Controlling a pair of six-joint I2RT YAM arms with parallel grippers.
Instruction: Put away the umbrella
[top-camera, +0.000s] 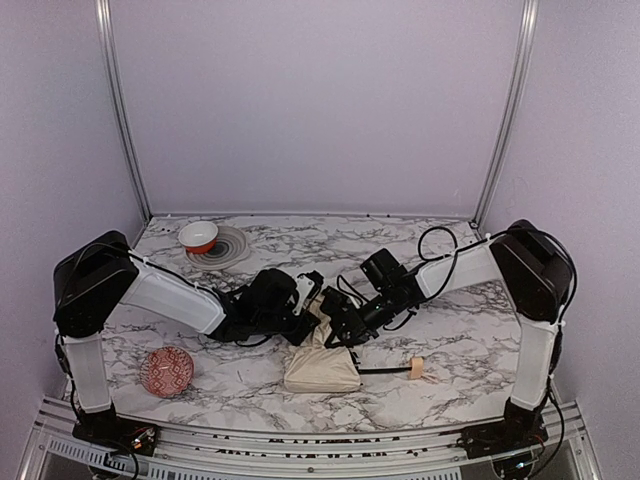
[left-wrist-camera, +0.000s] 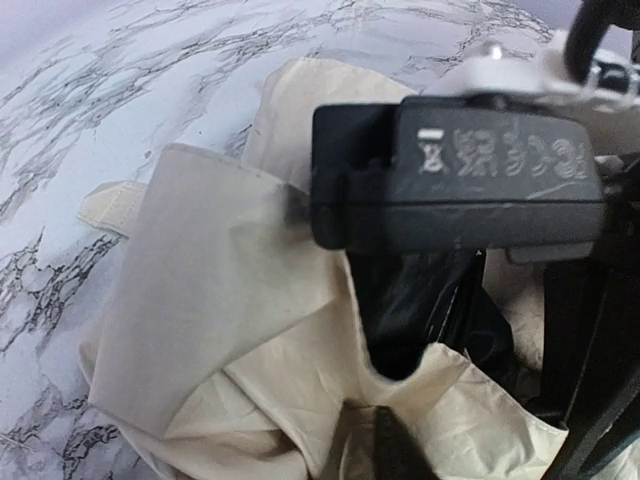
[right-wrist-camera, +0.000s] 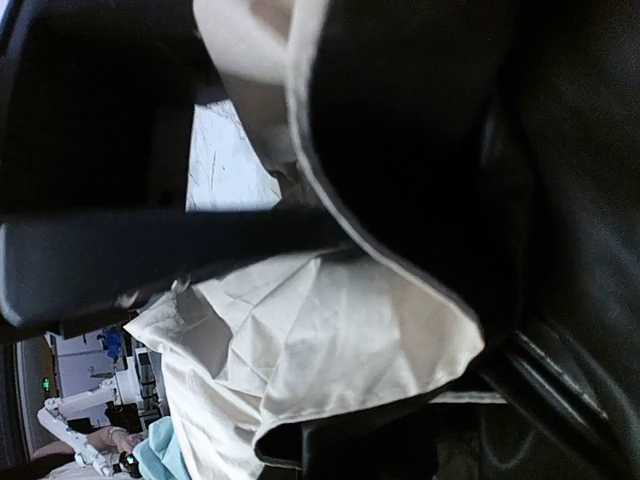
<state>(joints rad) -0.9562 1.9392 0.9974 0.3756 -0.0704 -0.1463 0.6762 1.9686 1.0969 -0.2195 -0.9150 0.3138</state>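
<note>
The umbrella (top-camera: 322, 368) lies near the table's front middle as a crumpled cream-beige bundle. Its thin black shaft (top-camera: 385, 370) runs right to a small tan handle (top-camera: 417, 367). Both grippers meet at the bundle's upper end. My left gripper (top-camera: 308, 297) reaches in from the left; its wrist view shows one dark fingertip (left-wrist-camera: 385, 445) buried in the fabric (left-wrist-camera: 230, 300), its jaws hidden. My right gripper (top-camera: 337, 325) comes from the right and is shut on a fold of cream fabric (right-wrist-camera: 330, 340), with black lining around it. Its black body (left-wrist-camera: 460, 180) fills the left wrist view's right side.
A red patterned bowl (top-camera: 167, 370) rests at the front left beside the left arm. At the back left a red-and-white bowl (top-camera: 198, 236) stands on a grey ringed disc (top-camera: 232, 250). Purple walls close the table on three sides.
</note>
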